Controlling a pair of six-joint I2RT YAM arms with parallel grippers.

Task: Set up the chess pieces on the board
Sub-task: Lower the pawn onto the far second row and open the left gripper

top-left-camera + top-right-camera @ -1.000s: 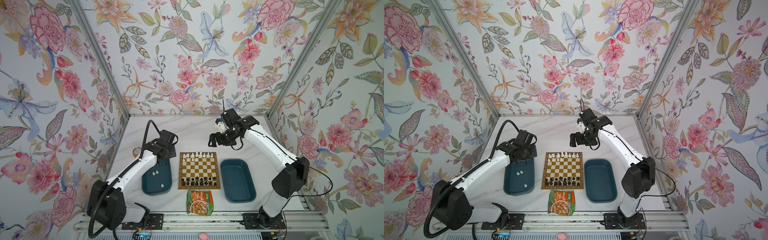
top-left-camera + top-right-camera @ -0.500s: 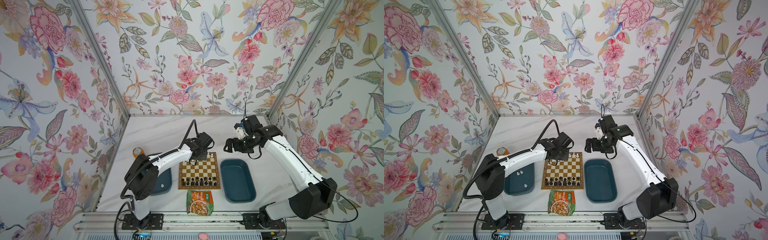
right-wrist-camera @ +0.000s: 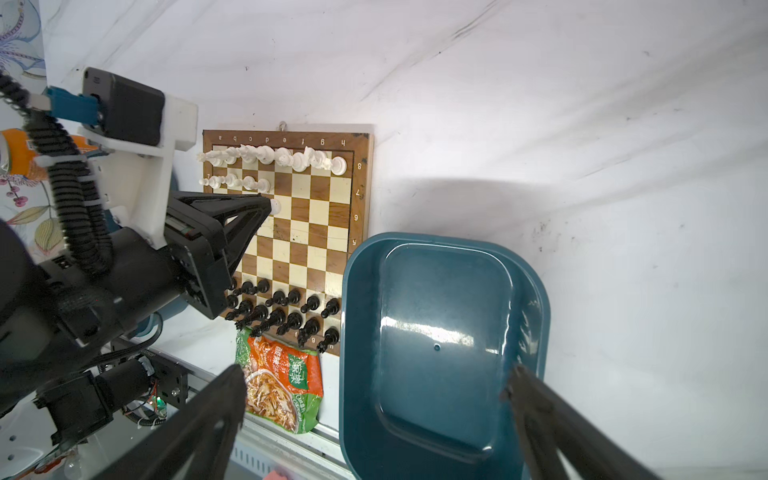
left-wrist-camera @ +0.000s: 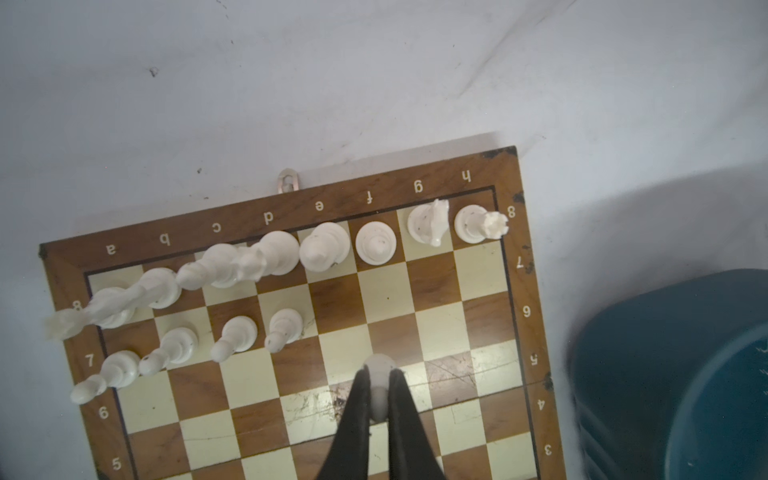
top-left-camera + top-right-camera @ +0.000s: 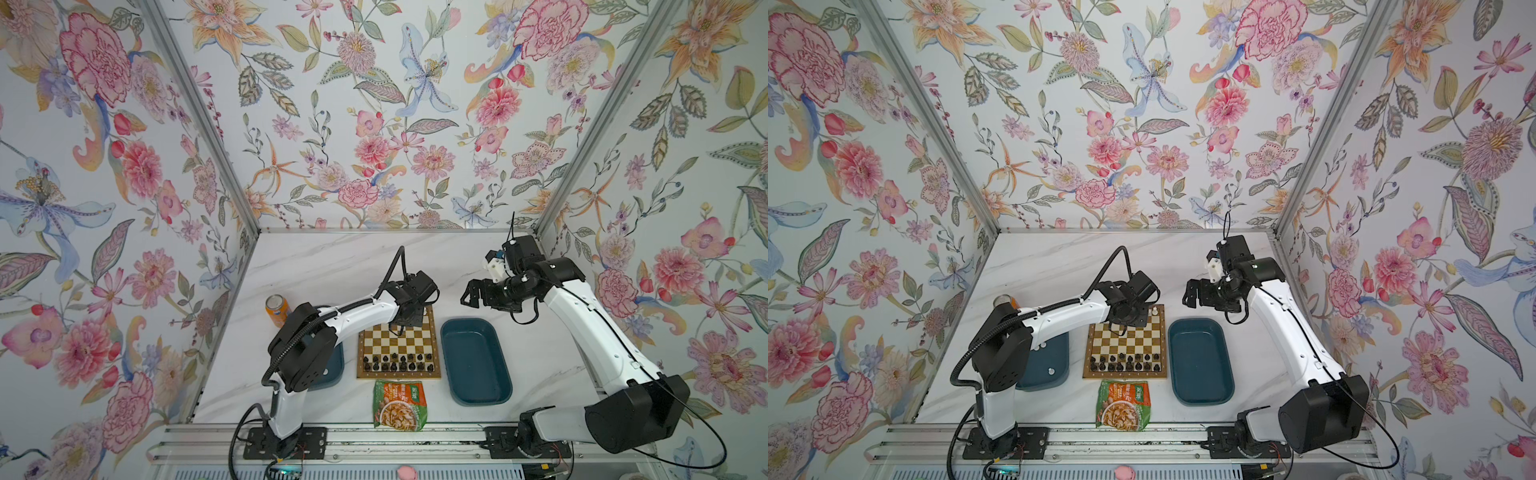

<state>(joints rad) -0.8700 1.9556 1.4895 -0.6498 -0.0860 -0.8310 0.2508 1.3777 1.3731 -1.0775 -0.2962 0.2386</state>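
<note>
The board (image 5: 399, 376) lies mid-table, seen in both top views (image 5: 1124, 376). My left gripper (image 4: 378, 376) is shut on a white pawn (image 4: 378, 365) over the board's middle squares, just short of the white rows. White back-row pieces (image 4: 376, 247) and several white pawns (image 4: 239, 332) stand at the far edge. Two rows of black pieces (image 5: 399, 363) stand at the near edge. My right gripper (image 3: 376, 374) hangs open and empty, high above the right teal tray (image 3: 440, 332). Three white pawns (image 5: 1042, 345) lie in the left teal tray (image 5: 1059, 374).
An orange can (image 5: 276, 309) stands left of the board, behind the left arm. A snack packet (image 5: 399, 405) lies at the board's near edge. The right tray (image 5: 473, 361) sits close beside the board. Flowered walls enclose three sides.
My left arm swung from the left tray over to the board, carrying the white pawn. My right arm pulled back from the board's far edge to the right.
</note>
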